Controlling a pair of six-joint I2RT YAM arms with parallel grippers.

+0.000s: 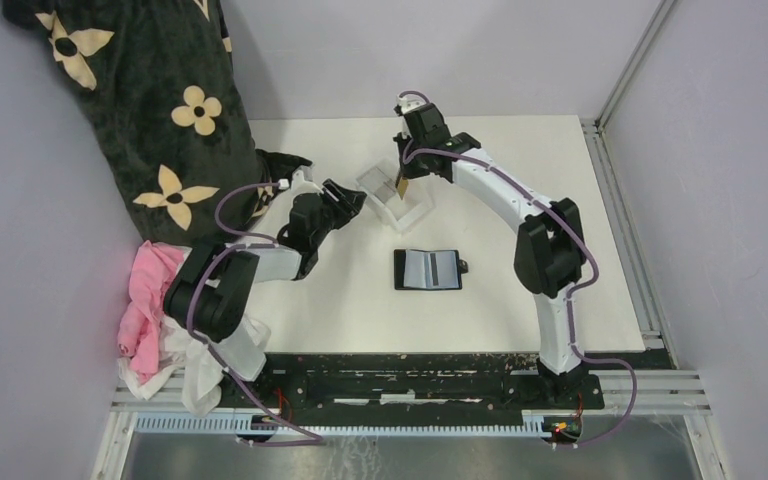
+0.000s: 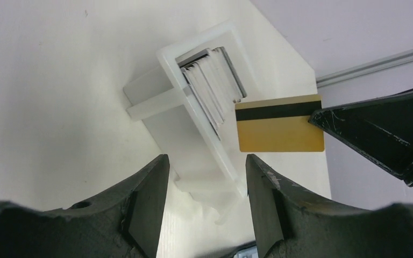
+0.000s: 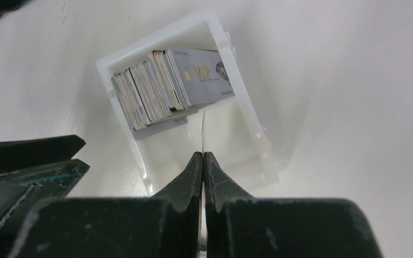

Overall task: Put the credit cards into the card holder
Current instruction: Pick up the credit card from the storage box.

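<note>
A white table [image 1: 520, 310] is enclosed by pale lilac-grey walls [image 1: 410, 50] at the far side and on both flanks, and an aluminium rail [image 1: 627, 240] is run along its right edge. The far left corner is covered by dark fabric [image 1: 150, 100] printed with cream flowers. A pink cloth [image 1: 150, 290] is heaped at the near left edge. The arms are mounted on a black base plate [image 1: 410, 385] along the near edge.

A clear plastic tray [image 3: 156, 37] is set toward the middle of the far half of the table, and a stack of credit cards [image 3: 161, 86] is stood on edge inside it. One tan-gold card [image 2: 279, 131], crossed by a dark stripe, is pinched by one short edge between the closed fingers of the right gripper [image 3: 203, 158] and is held above the tray.

The left gripper [image 2: 207, 177] is held just left of the tray with its jaws apart and nothing between them.

The card holder [image 1: 428, 269] is laid open and flat near the table's centre, on the near side of the tray and apart from it, with its grey slots facing up.
</note>
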